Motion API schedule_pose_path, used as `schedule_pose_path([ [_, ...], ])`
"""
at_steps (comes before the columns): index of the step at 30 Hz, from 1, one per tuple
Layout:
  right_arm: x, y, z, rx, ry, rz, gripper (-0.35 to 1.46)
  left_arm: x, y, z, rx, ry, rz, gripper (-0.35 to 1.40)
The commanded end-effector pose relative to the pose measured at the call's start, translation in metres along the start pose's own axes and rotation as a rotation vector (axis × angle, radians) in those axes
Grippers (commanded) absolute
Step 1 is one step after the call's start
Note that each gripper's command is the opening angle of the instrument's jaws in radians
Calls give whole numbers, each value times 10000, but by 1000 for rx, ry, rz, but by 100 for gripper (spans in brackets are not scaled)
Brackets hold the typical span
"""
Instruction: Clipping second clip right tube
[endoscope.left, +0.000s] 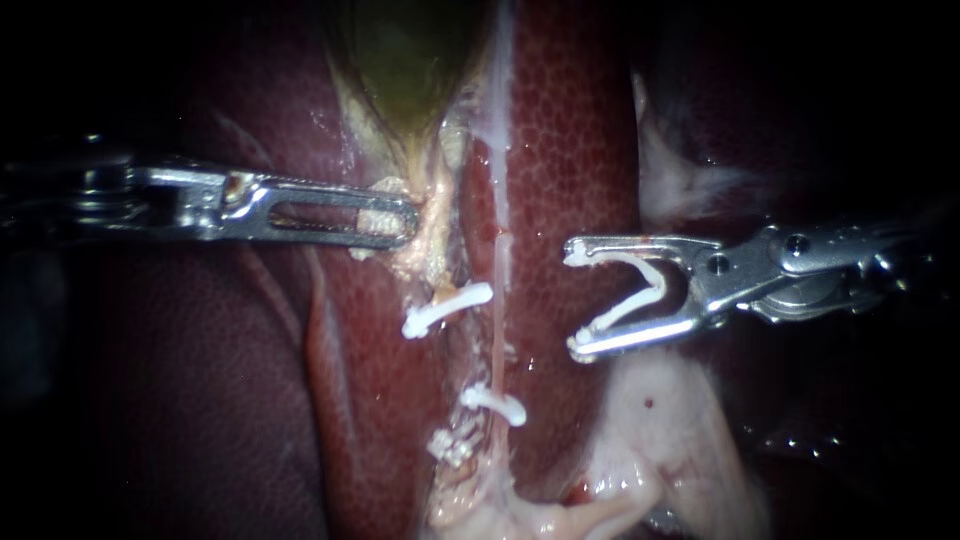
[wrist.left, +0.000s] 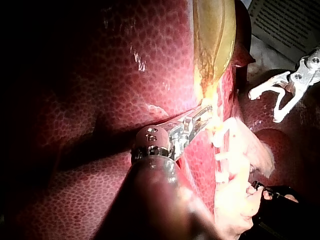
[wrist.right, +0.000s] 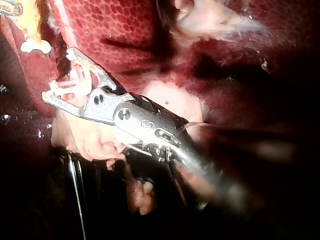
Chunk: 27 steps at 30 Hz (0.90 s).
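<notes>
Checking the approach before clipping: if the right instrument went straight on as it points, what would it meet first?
Probably the right tube, above the clip already on it in the endoscope view; the right instrument's open clip leads. Depth is unclear, so it might pass over.

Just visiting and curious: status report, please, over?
Left instrument jaws shut on tissue below the gallbladder. Right instrument carries open clip, apart from right tube. Nothing between them.

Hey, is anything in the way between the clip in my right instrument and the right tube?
Nothing visible. Only bare liver lies between the clip in the right instrument and the right tube. The left instrument grips tissue on the tube's far side.
</notes>
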<state>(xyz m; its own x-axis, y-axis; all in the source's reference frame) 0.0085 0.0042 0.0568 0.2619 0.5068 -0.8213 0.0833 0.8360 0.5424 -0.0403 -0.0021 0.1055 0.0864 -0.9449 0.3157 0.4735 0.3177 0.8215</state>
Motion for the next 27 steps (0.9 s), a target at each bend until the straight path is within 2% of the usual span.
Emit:
schedule_pose_path([
  [1, 0, 0, 0, 0, 0, 0, 60, 0, 0, 0, 0, 0, 0, -35],
  [9, -1, 1, 0, 0, 0, 0, 60, -5, 0, -14, 8, 6, -2, -35],
  [15, -2, 1, 1, -1, 0, -1, 60, -24, -4, -45, -3, 6, -12, -35],
  [22, -2, 1, 2, -1, 0, -1, 60, -51, -10, -90, -12, -40, -28, -35],
  [27, -3, 1, 4, -2, 0, -1, 60, -56, -15, -100, -15, -47, -28, -35],
])
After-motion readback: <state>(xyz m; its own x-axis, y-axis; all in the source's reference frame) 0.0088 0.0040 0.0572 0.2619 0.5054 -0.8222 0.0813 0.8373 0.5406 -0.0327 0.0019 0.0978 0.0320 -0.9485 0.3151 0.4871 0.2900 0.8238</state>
